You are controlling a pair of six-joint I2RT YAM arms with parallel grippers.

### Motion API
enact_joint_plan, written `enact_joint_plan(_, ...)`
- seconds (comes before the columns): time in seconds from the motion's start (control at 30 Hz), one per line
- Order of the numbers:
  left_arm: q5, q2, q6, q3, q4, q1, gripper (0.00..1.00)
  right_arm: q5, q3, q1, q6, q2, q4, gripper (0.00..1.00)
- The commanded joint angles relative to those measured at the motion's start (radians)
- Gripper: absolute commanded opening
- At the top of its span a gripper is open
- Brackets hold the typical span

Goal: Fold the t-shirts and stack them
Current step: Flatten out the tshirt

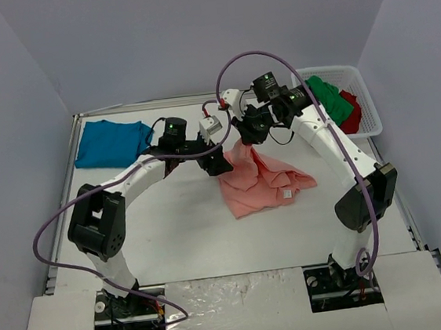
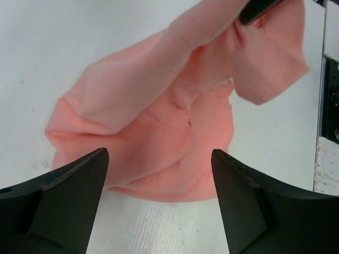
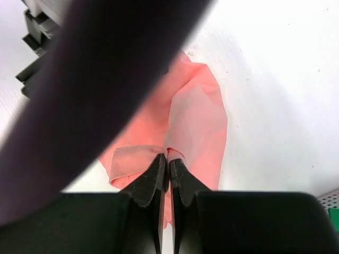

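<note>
Pinching the salmon-pink t-shirt (image 1: 258, 181) edge, right tool (image 3: 168, 164) holds it raised

The middle t-shirt (image 1: 263, 182) lies near the centre of the surface (image 1: 172, 233). At ten o'clock from it, in the far left corner, lies the corner t-shirt (image 1: 110, 141). At two o'clock stands the basket (image 1: 369, 108), with the basket t-shirts (image 1: 332, 100) inside. The right hand (image 1: 247, 137) pinches the middle t-shirt's twelve o'clock edge. The left hand (image 1: 219, 163) hangs just beside it, to the left.
</note>
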Motion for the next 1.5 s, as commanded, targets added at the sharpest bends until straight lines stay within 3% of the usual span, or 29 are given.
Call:
enact_joint_plan(0.0, 0.092, -0.054, -0.084, -0.006, 0.280, -0.009, 0.78, -0.003, -0.021, -0.010, -0.017, -0.028, -0.075, 0.00)
enact_joint_plan(0.17, 0.121, -0.012, -0.192, 0.023, 0.411, -0.010, 0.80, -0.056, -0.009, -0.029, -0.044, -0.019, -0.114, 0.00)
enact_joint_plan(0.57, 0.015, 0.069, 0.107, 0.161, 0.116, -0.040, 0.69, -0.135, -0.008, -0.033, -0.113, 0.030, -0.215, 0.00)
enact_joint_plan(0.73, 0.015, 0.077, 0.129, 0.168, 0.104, -0.061, 0.68, -0.170, -0.025, -0.031, -0.138, 0.028, -0.230, 0.00)
enact_joint_plan(0.87, 0.033, 0.072, 0.094, 0.176, 0.125, -0.087, 0.68, -0.195, -0.042, -0.033, -0.156, 0.037, -0.230, 0.00)
enact_joint_plan(1.07, 0.095, 0.077, -0.095, 0.191, 0.271, -0.101, 0.66, -0.216, -0.030, -0.033, -0.175, 0.077, -0.244, 0.00)
enact_joint_plan(1.2, 0.133, 0.098, -0.162, 0.224, 0.302, -0.104, 0.58, -0.202, -0.033, -0.033, -0.182, 0.093, -0.249, 0.00)
enact_joint_plan(1.33, 0.152, 0.107, -0.184, 0.222, 0.314, -0.107, 0.42, -0.184, -0.031, -0.033, -0.179, 0.110, -0.250, 0.00)
enact_joint_plan(1.4, 0.138, 0.104, -0.179, 0.204, 0.300, -0.107, 0.10, -0.169, -0.030, -0.033, -0.176, 0.114, -0.249, 0.00)
enact_joint_plan(1.43, 0.138, 0.103, -0.178, 0.204, 0.300, -0.107, 0.10, -0.164, -0.030, -0.033, -0.176, 0.114, -0.249, 0.00)
enact_joint_plan(1.47, 0.145, 0.101, -0.173, 0.202, 0.279, -0.109, 0.03, -0.161, -0.028, -0.034, -0.176, 0.113, -0.249, 0.00)
